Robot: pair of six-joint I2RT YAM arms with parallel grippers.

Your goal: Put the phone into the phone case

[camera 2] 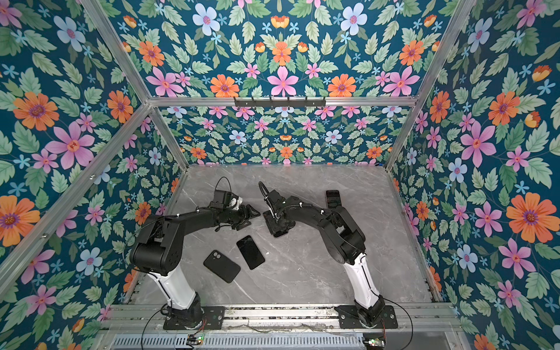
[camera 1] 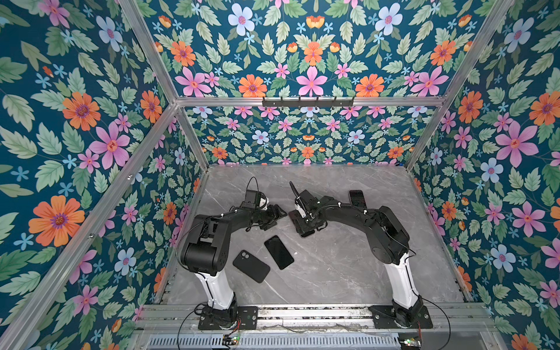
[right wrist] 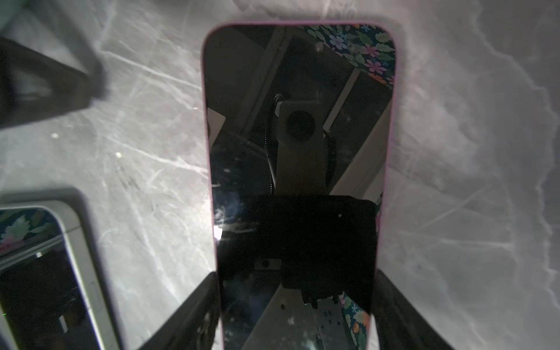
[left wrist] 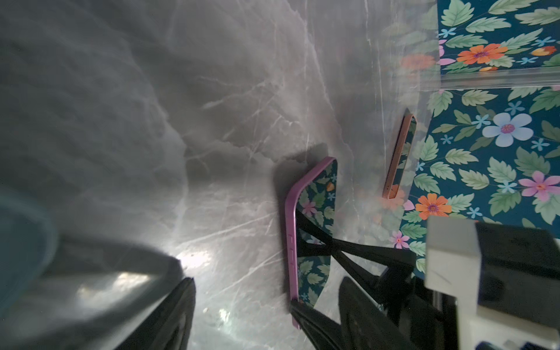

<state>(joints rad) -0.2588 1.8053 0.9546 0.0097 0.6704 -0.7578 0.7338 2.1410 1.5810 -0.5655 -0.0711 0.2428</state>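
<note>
A phone with a pink-purple rim (right wrist: 298, 145) lies screen up on the marble table (camera 1: 333, 266). My right gripper (right wrist: 298, 312) is shut on it, one finger against each long side near its end. In both top views the gripper (camera 1: 303, 224) covers most of this phone (camera 1: 306, 234). My left gripper (left wrist: 266, 321) is open just beside the phone's rim (left wrist: 291, 242), holding nothing, also seen in a top view (camera 1: 277, 215). A black phone case (camera 1: 251, 266) lies back up, camera cut-out showing, in front of the left arm. Whether it is empty cannot be told.
A black-screened phone (camera 1: 278, 252) with a pale rim (right wrist: 75, 242) lies beside the case. Another phone (camera 1: 356, 198), orange-rimmed (left wrist: 400, 151), lies at the far right near the flowered wall. Aluminium rails and both arm bases (camera 1: 227, 318) line the front edge.
</note>
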